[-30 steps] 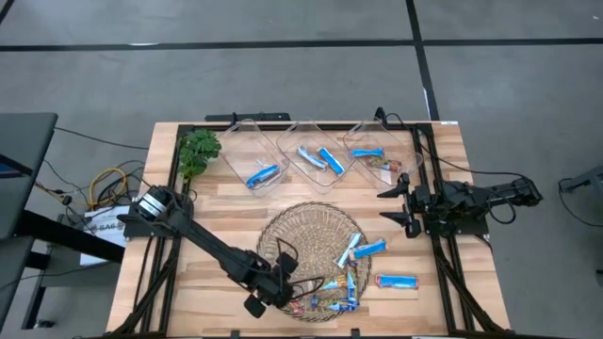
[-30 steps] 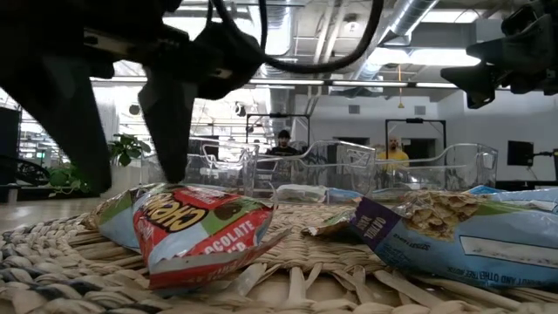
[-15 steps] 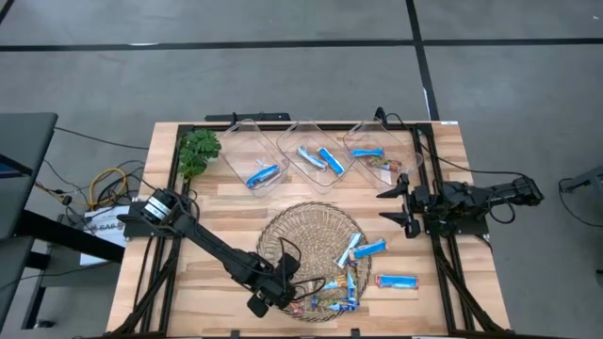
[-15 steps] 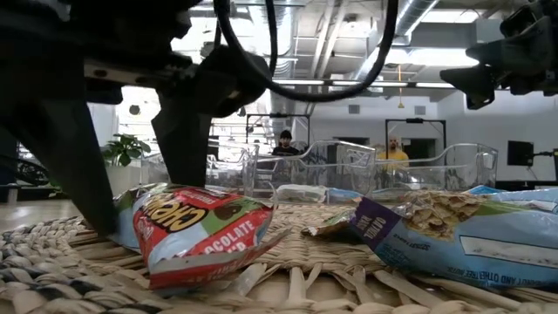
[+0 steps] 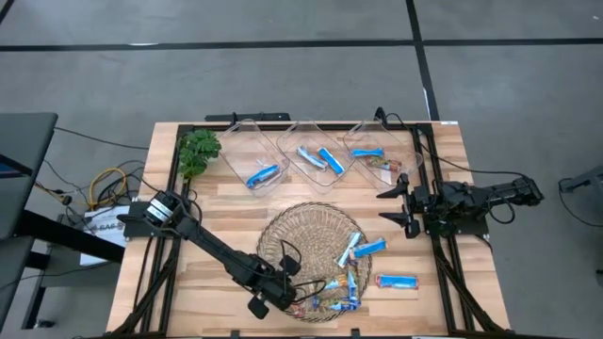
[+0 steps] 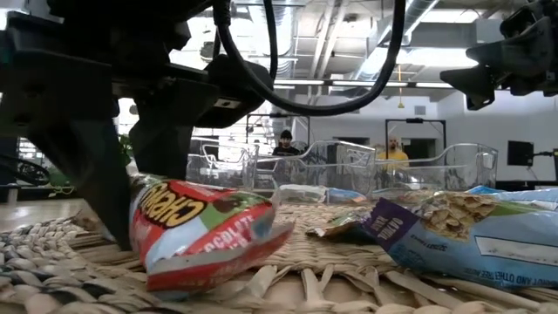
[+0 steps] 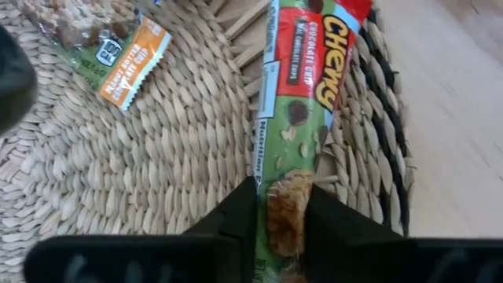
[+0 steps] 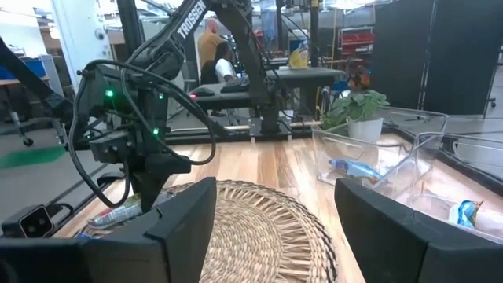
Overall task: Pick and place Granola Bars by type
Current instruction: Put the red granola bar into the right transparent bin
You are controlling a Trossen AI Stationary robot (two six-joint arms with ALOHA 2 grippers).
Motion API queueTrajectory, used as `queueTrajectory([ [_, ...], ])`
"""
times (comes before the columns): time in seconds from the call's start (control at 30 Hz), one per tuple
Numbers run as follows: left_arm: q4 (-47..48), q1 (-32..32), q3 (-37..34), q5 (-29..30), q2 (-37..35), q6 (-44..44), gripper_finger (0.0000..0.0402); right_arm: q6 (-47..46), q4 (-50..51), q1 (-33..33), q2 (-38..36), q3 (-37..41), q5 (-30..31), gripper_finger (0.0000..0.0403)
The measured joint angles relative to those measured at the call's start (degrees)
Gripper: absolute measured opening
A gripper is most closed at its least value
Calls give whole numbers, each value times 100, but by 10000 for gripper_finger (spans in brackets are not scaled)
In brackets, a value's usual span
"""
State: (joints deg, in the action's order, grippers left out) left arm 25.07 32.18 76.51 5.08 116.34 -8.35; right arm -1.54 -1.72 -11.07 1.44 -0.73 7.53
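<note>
Left gripper (image 7: 279,224) down at the near-left rim of the wicker tray (image 5: 292,235), jaws pinching one end of a red-and-green Chewy bar (image 7: 302,102). Bar lying along the tray's woven edge in the left wrist view, close to the dark border, bare wood of the desk (image 5: 212,202) just beyond. In the low view, same bar (image 6: 205,228) tilted, one end raised between the dark fingers (image 6: 96,174), wrapper crumpled, other end resting on the weave. An orange-labelled peanut butter bar (image 7: 102,47) lying apart from it on the tray.

More Granola Bars (image 5: 363,250) scattered over the tray's right and near part, mostly bright blue, with a small cluster (image 5: 330,301) of mixed colours just beside the left gripper. One blue bar (image 5: 396,281) lying off the tray on the desk, to its right.

Three clear bins (image 5: 316,155) in a row behind the tray: a blue bar in the left one, two in the middle one, a blue and a brownish one in the right one. Small green plant (image 5: 198,151) left of the bins.

Right gripper (image 5: 391,207) hovering above the desk right of the tray, well apart from the bars, jaws spread wide and holding nothing.
</note>
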Motion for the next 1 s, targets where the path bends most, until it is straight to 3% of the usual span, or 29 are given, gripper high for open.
queueTrajectory([
  [0.27,135,-136,268,154,-183,76,43,0,-1,0,1,0,0,255],
  [0.63,48,-721,275,165,-1285,-103,42,0,-2,0,0,-4,0,255],
  [1.0,-371,-2051,272,-906,-1557,-328,41,-22,-61,0,2,-4,0,255],
])
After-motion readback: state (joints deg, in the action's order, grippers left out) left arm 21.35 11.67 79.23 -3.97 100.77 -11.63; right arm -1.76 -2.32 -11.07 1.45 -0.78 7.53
